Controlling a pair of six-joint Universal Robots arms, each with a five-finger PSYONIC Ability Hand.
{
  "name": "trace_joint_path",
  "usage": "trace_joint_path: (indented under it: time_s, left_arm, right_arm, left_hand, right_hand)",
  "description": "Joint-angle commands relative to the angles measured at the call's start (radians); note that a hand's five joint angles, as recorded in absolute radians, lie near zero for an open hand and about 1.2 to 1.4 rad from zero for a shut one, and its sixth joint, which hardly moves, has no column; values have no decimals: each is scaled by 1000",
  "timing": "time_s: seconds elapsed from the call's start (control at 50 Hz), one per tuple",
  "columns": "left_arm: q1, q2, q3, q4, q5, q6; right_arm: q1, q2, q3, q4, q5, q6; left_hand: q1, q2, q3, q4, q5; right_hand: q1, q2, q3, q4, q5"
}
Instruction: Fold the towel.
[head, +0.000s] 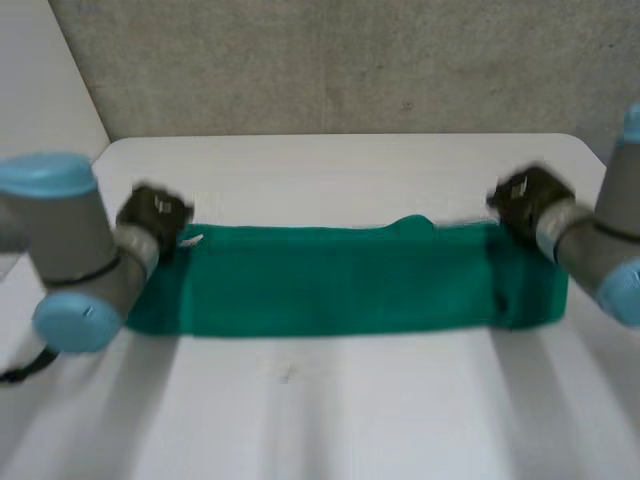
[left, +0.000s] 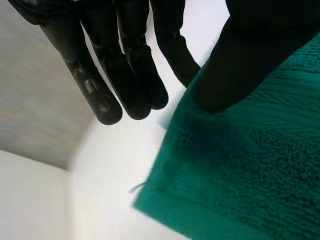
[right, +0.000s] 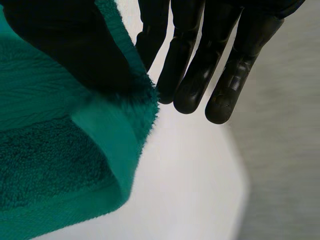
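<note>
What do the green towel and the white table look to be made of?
The towel is probably terry cotton, matte; the wrist views show a fuzzy looped pile and a flatter woven band along its edge. The table has a hard, smooth white top, possibly laminate or painted board; its even, plain surface leaves that open.

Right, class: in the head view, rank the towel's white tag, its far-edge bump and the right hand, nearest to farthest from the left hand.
1. The white tag, beside the left hand.
2. The bump, mid far edge.
3. The right hand, across the towel.
</note>
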Motion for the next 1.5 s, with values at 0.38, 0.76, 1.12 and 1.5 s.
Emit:
trace_joint_path:
  time_s: [0.38,0.76,1.12,1.5]
  left_arm:
    - [11,234,128,424,-43,-213]
    - [14,26,-248,370,-39,-235]
    - [51,495,-610,-243,-29,78]
    - [-30,1,-111,138,-12,83]
  right_arm:
    - [37,-243,-93,-387,21,311]
    - [34,108,93,-80,-21,235]
    - [-84,-346,496,304,-35,-245]
    - [-52,-19,188,11,-32,-30]
  left_hand:
    - [247,199,205,200,273]
    - [247,199,205,200,273]
    - [247,199,205,200,273]
    - [247,199,205,200,273]
  right_hand:
    - [432,221,215,204,230]
    - [432,221,215,204,230]
    - [432,221,215,204,230]
    - [432,221,215,204,230]
